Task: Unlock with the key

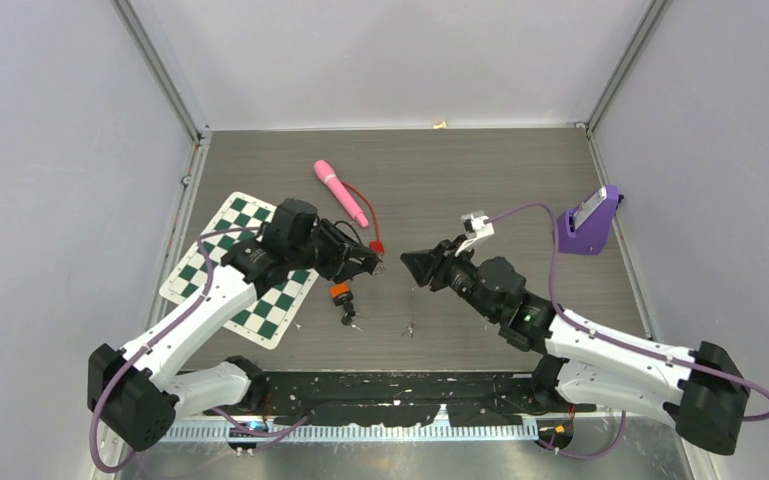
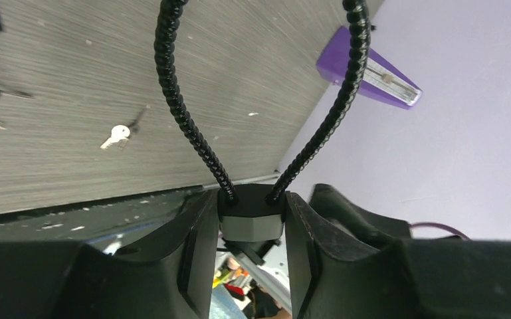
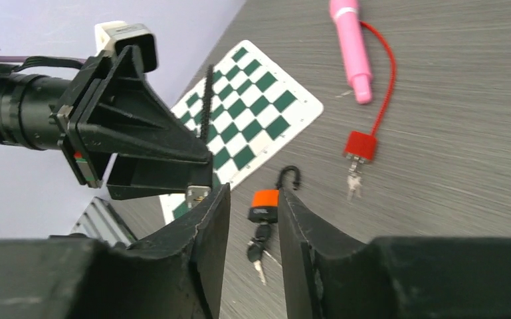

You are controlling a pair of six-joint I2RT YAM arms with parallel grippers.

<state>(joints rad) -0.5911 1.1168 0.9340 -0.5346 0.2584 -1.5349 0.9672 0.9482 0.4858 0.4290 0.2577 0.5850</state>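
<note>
My left gripper is shut on a small black and grey cable lock and holds it above the table, its black cable loop sticking out ahead. The top view shows this gripper facing my right gripper, which is open and empty a short way off. A small silver key lies loose on the table in front of them, and also shows in the left wrist view. In the right wrist view the held lock sits just left of my right gripper.
An orange padlock with black keys lies below the left gripper. A red cable lock lies on the table, its red cable running under a pink microphone. A checkered mat lies at the left, and a purple box at the right.
</note>
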